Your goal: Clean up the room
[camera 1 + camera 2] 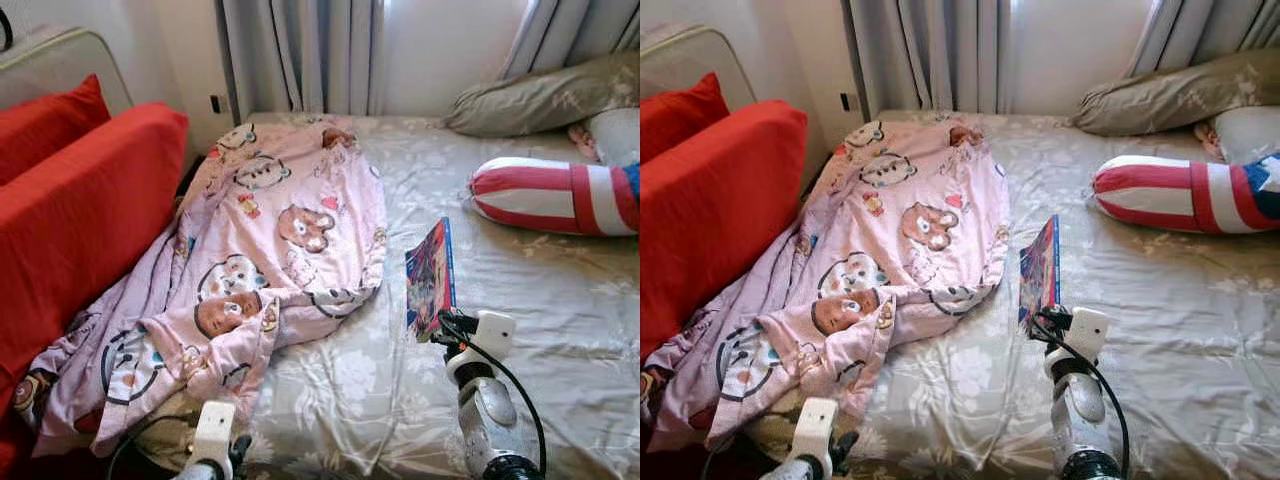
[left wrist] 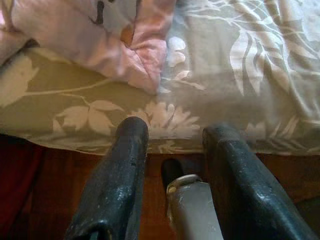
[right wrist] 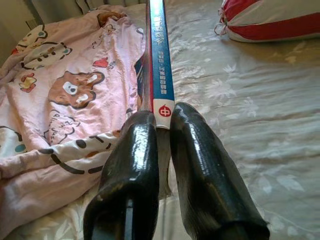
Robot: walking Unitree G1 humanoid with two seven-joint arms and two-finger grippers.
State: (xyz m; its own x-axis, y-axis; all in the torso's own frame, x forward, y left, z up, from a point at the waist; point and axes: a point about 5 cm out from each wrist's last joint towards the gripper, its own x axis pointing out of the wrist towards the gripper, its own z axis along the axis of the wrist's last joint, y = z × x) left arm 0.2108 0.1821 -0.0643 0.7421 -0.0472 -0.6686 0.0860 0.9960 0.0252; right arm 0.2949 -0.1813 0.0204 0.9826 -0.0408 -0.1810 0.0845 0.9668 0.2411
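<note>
Book pinched in right hand, cover unreadable.

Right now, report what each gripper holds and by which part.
The right gripper is shut on the book, pinching its near end at the blue spine, the book on edge above the bed. The left gripper is open and holds nothing.

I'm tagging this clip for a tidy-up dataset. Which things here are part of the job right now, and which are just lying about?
In the job:
- book, clamped at its spine end by the right gripper, held on edge over the bed

Lying about:
- pink blanket, rumpled
- striped bolster
- grey pillow
- red cushions
- curtains
- left gripper, idle at the bed's edge
</note>
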